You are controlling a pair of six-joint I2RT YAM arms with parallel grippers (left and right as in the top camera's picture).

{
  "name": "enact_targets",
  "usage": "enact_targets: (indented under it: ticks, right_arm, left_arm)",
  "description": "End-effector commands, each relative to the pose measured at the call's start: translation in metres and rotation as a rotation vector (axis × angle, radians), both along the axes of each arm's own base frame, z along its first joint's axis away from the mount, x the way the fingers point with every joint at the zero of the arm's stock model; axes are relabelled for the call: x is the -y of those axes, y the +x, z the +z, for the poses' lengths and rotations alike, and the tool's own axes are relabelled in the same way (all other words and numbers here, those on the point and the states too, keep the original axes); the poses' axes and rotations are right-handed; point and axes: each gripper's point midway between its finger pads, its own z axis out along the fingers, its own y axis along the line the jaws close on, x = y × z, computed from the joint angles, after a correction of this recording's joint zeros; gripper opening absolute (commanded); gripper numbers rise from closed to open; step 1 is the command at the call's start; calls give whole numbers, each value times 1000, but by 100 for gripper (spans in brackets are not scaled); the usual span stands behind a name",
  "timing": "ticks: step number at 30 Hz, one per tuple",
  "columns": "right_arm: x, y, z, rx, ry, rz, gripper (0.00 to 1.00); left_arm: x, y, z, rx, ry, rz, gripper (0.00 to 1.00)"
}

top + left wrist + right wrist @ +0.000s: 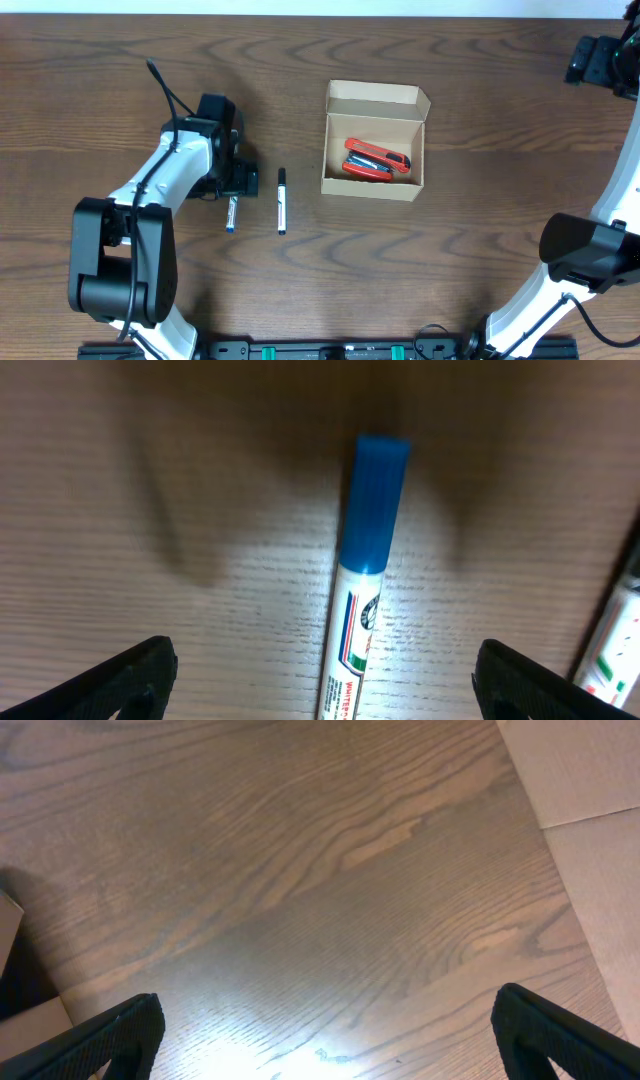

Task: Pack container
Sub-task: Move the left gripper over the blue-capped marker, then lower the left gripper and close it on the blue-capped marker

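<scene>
The tan cardboard container (374, 140) stands open at the table's middle, flap lid up at the back, with a red and blue stapler (376, 160) inside. A blue-capped whiteboard marker (232, 213) lies on the table under my left gripper (236, 180). In the left wrist view the marker (362, 595) lies between the wide-open fingers (325, 680), untouched. A black-capped marker (281, 201) lies to its right; its edge shows in the left wrist view (615, 645). My right gripper (325, 1035) is open and empty over bare wood at the far right back corner (605, 60).
The wooden table top (480, 250) spreads all around. A pale surface (590, 810) borders the table at the right wrist view's upper right. A corner of the box (20, 970) shows at the left edge of the right wrist view.
</scene>
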Motion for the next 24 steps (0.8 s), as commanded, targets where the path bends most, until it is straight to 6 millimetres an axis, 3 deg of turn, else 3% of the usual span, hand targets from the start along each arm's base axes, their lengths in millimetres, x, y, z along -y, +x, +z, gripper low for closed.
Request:
enact_targets:
  ticks: [1, 12, 24]
  right_arm:
    - [3, -3, 8, 22, -5, -20, 99]
    - [3, -3, 8, 22, -5, -20, 99]
    - [3, -3, 8, 22, -5, -20, 99]
  left_arm:
    - [0, -10, -8, -32, -5, -17, 95]
    - [-11, -11, -9, -31, 58, -5, 95]
    - [-7, -19, -17, -48, 31, -6, 95]
